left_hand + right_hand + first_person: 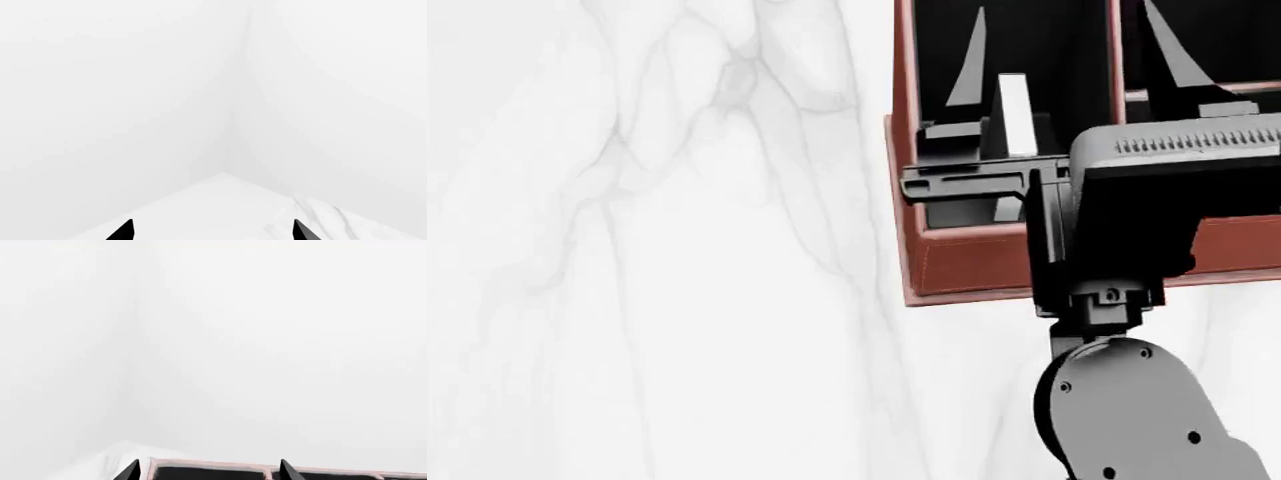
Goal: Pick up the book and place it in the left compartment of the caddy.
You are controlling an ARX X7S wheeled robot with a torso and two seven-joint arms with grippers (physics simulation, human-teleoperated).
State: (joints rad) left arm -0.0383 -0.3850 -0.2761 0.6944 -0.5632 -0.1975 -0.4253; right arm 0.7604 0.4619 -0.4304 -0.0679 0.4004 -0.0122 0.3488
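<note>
White marble with faint grey veining: table top, smooth, filling the left and lower part of the head view. The left wrist view shows a corner of this top against plain white walls that meet in a soft vertical seam.

Reddish-brown leather-look box: the caddy, at the upper right of the head view. Straight walls, pale rims, matt black lining, and an upright divider between slots. Its pale rim and black inside also show at the edge of the right wrist view.

Black-lined slot at the caddy's left end: the left compartment, long and narrow.

Thin rectangular item, white page edge showing: the book, standing on edge inside the left compartment. Its dark cover is hard to separate from the lining.

Grey and black arm: a rounded jointed link rises from the lower right, and a blocky ribbed wrist housing overhangs the caddy's near wall. The right gripper reaches over the caddy with its tapered fingers spread wide. One finger is above the left compartment, the other past the divider; contact with the book cannot be told.

Left gripper: two black pointed tips well apart, holding nothing, above the table corner.
</note>
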